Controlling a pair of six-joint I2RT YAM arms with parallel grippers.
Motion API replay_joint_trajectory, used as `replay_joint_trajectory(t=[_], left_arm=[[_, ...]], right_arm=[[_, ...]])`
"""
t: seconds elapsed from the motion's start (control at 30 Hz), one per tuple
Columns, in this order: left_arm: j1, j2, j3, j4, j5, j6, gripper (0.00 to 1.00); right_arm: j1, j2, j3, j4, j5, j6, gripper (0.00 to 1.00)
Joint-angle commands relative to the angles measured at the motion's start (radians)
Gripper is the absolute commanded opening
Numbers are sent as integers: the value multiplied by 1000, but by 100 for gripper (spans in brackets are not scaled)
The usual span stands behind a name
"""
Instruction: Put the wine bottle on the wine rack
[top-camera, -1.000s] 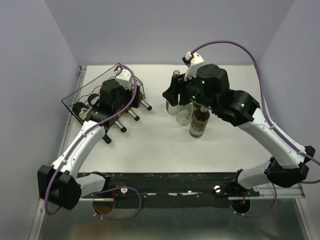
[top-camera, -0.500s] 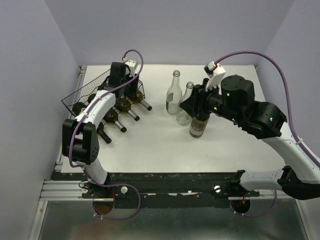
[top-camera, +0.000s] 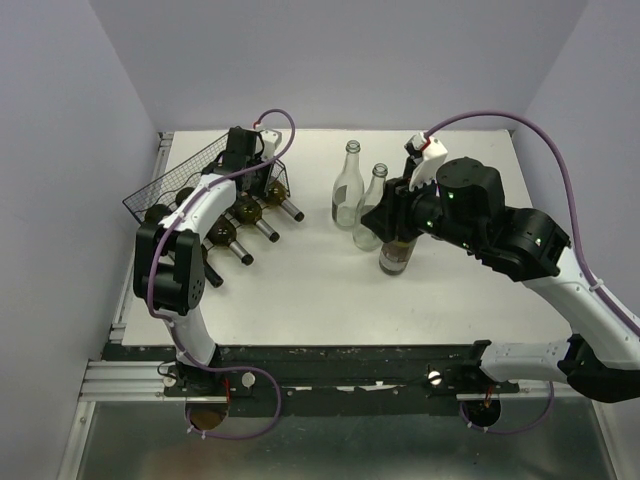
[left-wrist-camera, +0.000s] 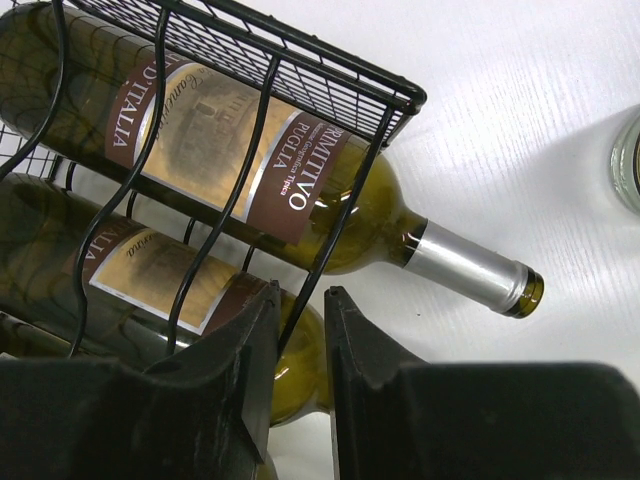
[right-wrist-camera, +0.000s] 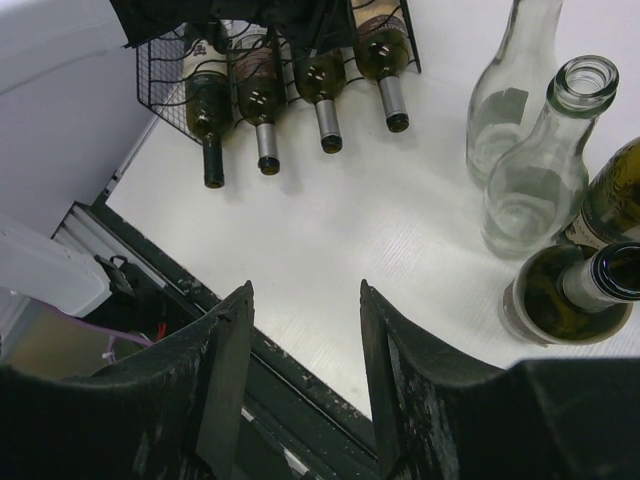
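The wine bottle (top-camera: 397, 256), dark green and open-mouthed, stands upright on the white table (top-camera: 300, 295). In the overhead view it is well apart from the wine rack (top-camera: 165, 192), off to the rack's right, with bare tabletop between the two. The rack sits by the table's left edge, toward the back corner. Four racked bottles (top-camera: 262, 228) lie in it, their necks poking out past its front wires toward the open tabletop. Two clear glass bottles (top-camera: 347, 190) stand on the rack's side of the wine bottle, just beside it. In the right wrist view a further olive bottle (right-wrist-camera: 612, 195) is cut off at the frame edge; overhead, the right arm hides it.

The left arm stretches over the rack's left part. The left gripper (left-wrist-camera: 302, 325) is at the rack's front corner, its fingers closing around one of the rack's wires. The right gripper (top-camera: 383, 214) hangs above the standing bottles with its jaws parted, holding nothing. Table and the dark rail along its front edge show between its fingers (right-wrist-camera: 228, 360).
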Motion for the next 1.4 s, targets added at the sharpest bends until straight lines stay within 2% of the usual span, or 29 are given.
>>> replay_joint_trajectory(t=[0.0,0.13,0.27,0.3,0.6,1.07,1.1,1.13,1.17,1.2,1.23,1.37], left_arm=[[-8,29,26,-71,58,47,32],[-6,31,19,-84,69,85,24],[-12,28,14,-87,82,105,1],[-16,26,15,-85,79,106,0],[-97,-15,3,-96,44,133,0],[-174,-165,-129,-7,27,74,0],[-175,-175,-135,-2,15,76,4],[-175,-179,-136,-4,4,80,24],[-175,-185,-138,-1,-17,80,38],[-175,-192,-136,-4,-29,82,48],[-175,-198,-138,-4,-51,85,63],[-175,-247,-153,28,-123,85,91]], right_arm=[[1,-13,-2,-9,19,5,54],[1,-15,-5,-11,25,10,54],[2,-13,-14,-11,36,13,54],[4,-13,-16,-9,39,14,54],[1,-13,-43,1,68,26,54],[1,-23,-91,3,126,57,57],[2,-23,-91,1,133,59,59],[1,-24,-92,0,142,59,62],[2,-29,-95,3,148,60,64],[1,-33,-98,4,160,59,68],[2,-36,-103,3,166,59,70],[2,-44,-111,3,185,62,78]])
